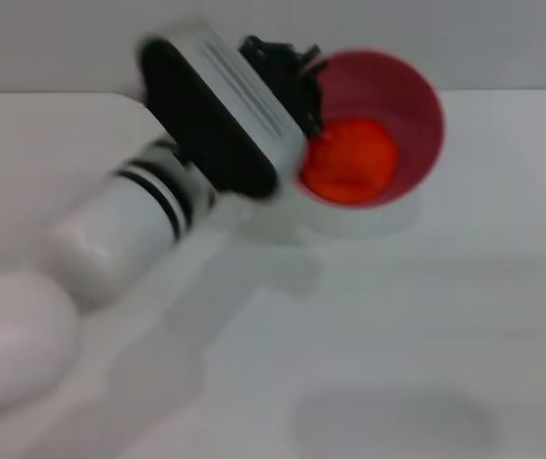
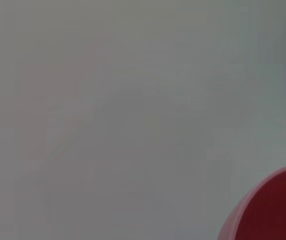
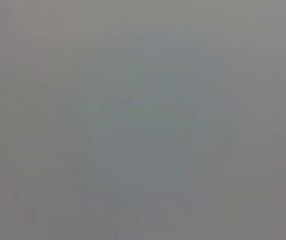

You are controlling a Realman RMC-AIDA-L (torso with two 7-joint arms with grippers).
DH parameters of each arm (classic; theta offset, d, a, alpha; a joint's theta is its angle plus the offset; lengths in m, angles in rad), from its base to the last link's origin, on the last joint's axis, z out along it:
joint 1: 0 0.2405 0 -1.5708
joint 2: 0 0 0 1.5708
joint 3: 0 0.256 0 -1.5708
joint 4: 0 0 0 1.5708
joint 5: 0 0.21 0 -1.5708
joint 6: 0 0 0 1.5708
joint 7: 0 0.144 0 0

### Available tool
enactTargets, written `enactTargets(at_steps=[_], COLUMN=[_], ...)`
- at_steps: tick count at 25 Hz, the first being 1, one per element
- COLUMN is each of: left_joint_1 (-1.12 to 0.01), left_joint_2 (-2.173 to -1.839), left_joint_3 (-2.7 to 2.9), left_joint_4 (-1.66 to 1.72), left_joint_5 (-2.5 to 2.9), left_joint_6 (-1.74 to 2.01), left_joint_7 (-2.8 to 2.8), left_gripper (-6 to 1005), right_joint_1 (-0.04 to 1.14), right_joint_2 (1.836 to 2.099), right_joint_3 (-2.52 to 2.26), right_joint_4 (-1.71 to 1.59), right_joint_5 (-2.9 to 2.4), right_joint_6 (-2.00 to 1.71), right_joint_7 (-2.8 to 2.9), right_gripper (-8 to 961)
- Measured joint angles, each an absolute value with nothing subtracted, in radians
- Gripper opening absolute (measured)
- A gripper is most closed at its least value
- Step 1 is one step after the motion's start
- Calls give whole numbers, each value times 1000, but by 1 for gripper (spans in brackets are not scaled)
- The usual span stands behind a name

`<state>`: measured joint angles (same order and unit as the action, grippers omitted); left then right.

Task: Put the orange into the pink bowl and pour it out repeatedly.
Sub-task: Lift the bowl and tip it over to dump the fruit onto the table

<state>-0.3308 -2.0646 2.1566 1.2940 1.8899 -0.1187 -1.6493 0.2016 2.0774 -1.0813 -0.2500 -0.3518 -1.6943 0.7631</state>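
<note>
The pink bowl (image 1: pixel 418 105) is held above the white table, tilted so its opening faces the head camera. The orange (image 1: pixel 349 161) lies inside it against the lower wall. My left gripper (image 1: pixel 303 91) reaches in from the left and is shut on the bowl's left rim. The bowl's rim also shows in a corner of the left wrist view (image 2: pixel 275 210). The right gripper is out of view; the right wrist view shows only a plain grey surface.
The white table (image 1: pixel 416 325) spreads below and in front of the bowl. A pale shadow (image 1: pixel 349 222) lies under the bowl. A grey wall runs along the back.
</note>
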Motion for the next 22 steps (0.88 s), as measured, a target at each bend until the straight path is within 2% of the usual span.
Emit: enactTargets(at_steps=[22], left_joint_1=[-365], left_joint_2=[-2072], left_joint_3=[2510], left_joint_4=[1125], left_joint_5=[2120], left_joint_6=[-851], left_joint_7=[-1614], left_gripper=[42], right_joint_1=[287], right_joint_2=[2080], right_joint_3=[-1114], right_joint_4=[-150], right_joint_5=[-364], right_joint_6=[-1767], right_joint_7=[779], right_gripper=[635])
